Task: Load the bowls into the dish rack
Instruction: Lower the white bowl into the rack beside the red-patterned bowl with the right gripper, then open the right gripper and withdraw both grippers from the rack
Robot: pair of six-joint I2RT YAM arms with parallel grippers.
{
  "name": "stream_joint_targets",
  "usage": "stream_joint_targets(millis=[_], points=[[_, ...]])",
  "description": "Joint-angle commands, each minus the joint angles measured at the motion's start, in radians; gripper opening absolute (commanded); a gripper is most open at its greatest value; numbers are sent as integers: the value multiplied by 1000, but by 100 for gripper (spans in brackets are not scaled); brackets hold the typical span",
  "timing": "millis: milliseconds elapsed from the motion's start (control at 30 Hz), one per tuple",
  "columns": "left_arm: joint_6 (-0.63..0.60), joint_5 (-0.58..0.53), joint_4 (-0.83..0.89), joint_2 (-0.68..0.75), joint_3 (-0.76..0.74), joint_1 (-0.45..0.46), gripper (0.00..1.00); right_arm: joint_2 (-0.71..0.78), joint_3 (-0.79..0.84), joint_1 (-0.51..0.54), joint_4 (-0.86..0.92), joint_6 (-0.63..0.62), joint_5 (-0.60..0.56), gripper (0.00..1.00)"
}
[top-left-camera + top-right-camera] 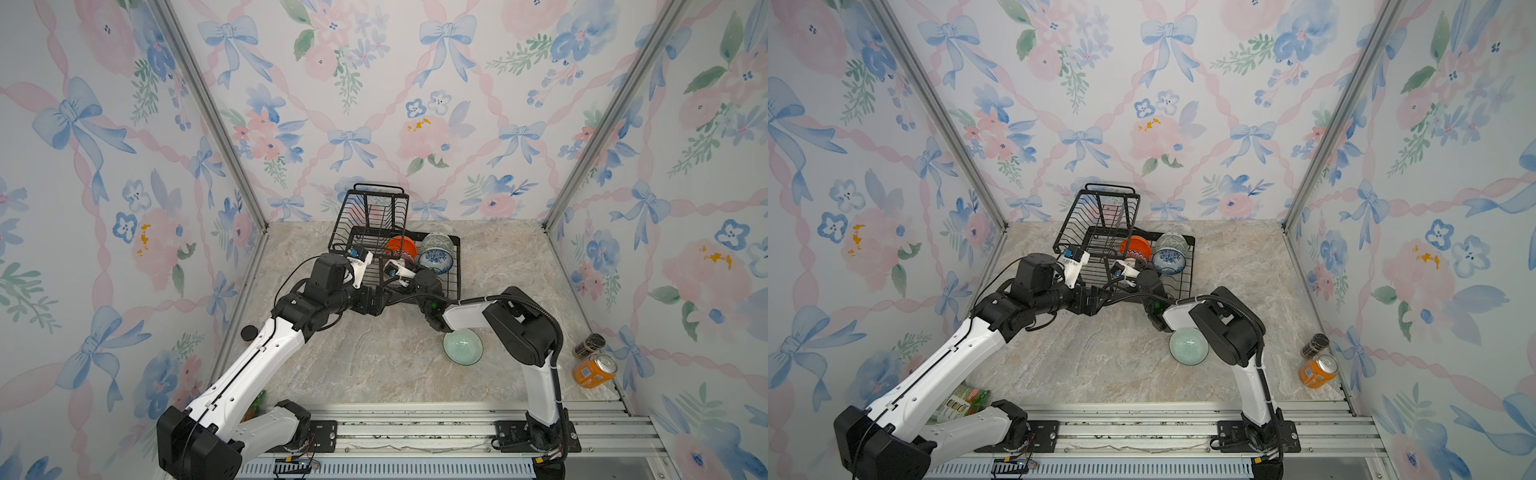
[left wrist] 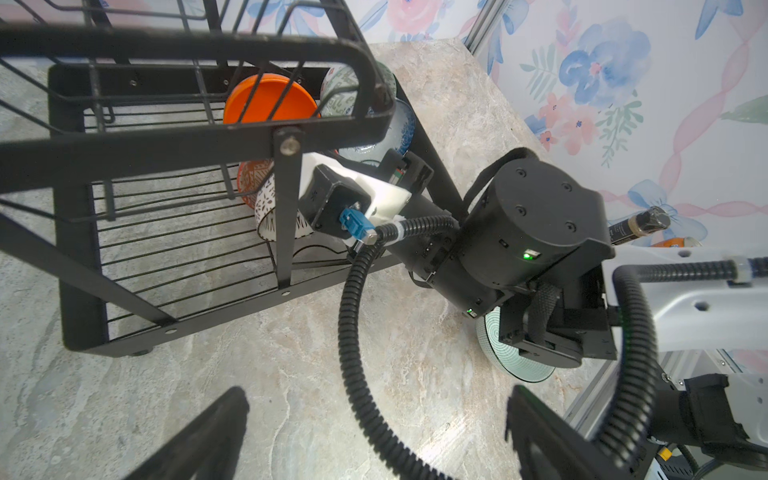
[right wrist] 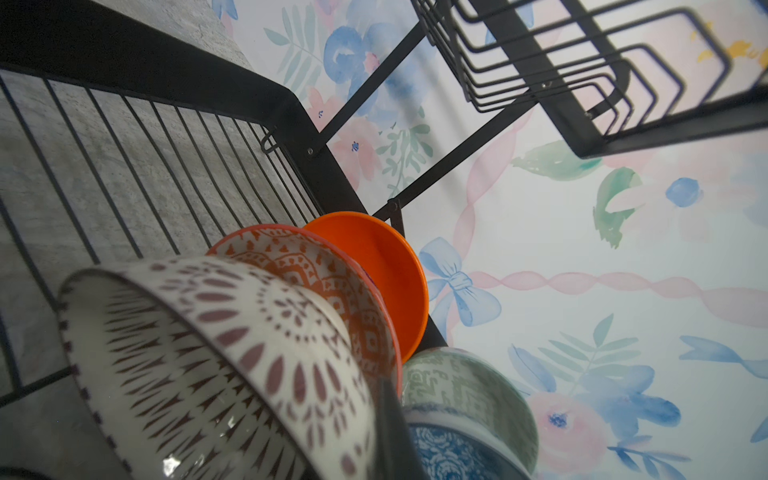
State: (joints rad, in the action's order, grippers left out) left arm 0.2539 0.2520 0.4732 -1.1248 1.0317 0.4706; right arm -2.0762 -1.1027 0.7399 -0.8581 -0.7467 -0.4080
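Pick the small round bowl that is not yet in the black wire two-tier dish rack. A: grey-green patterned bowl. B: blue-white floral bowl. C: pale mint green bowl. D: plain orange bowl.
C: the pale mint green bowl sits on the marble tabletop, in front of the black wire dish rack and clear of it.

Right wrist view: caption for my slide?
Right tool holds white brown-patterned bowl beside the orange-patterned bowl in the dish rack.
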Motion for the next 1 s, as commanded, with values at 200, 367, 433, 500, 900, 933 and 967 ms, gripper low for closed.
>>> stream_joint_targets(millis=[200, 367, 433, 500, 900, 933, 967], points=[[-1, 7, 8, 21, -26, -6, 98, 67, 14, -1, 133, 83, 53, 19], [5, 5, 7, 24, -37, -6, 98, 66, 14, -2, 139, 98, 58, 32], [5, 5, 8, 24, -41, -5, 98, 66, 13, -2, 145, 102, 61, 34], [8, 4, 7, 23, -44, -6, 98, 67, 13, -3, 143, 102, 59, 35], [13, -5, 5, 22, -59, -3, 98, 136, 38, -30, 154, 119, 78, 83], [15, -4, 4, 20, -62, -3, 98, 145, 43, -32, 153, 118, 77, 87], [16, -4, 3, 18, -65, -3, 98, 154, 51, -33, 153, 116, 79, 90]])
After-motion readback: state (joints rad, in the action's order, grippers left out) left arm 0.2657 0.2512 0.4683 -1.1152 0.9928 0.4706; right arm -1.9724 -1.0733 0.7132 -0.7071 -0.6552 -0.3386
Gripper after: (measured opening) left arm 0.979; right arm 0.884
